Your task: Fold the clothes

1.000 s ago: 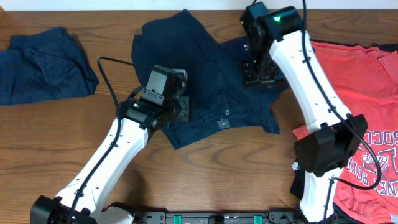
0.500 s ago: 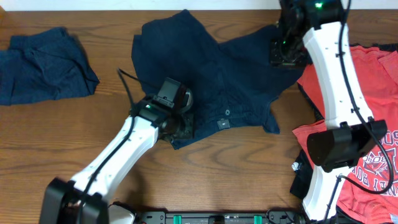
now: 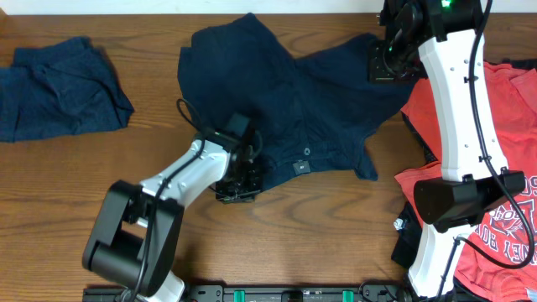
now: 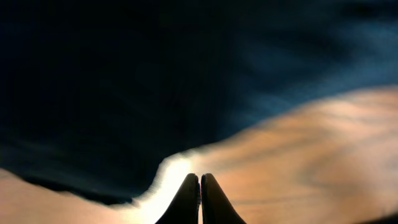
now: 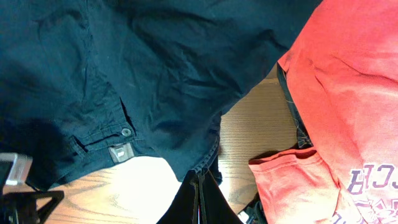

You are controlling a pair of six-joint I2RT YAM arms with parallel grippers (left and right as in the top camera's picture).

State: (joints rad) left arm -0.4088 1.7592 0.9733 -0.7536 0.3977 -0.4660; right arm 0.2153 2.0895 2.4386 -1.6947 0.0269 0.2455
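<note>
Barely begun: navy garment (image 3: 285,101) sprawls unfolded on the surface (image 3: 336,226), coral shirts (image 3: 495,101) heaped right, all yet to fold; left claw (image 4: 199,186) at its near hem, right claw (image 5: 199,183) at its far corner, both pressed together

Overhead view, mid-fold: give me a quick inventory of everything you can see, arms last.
spread navy garment: one, dark navy, table centre
crumpled navy garment: one, dark navy, far left
coral-red shirts: overlapping pile, count unclear, coral-red with printed lettering, right edge
table: one, brown wood, under everything
left gripper: one, black, shut, at the spread garment's lower-left edge
right gripper: one, black, shut, at its upper-right corner
</note>
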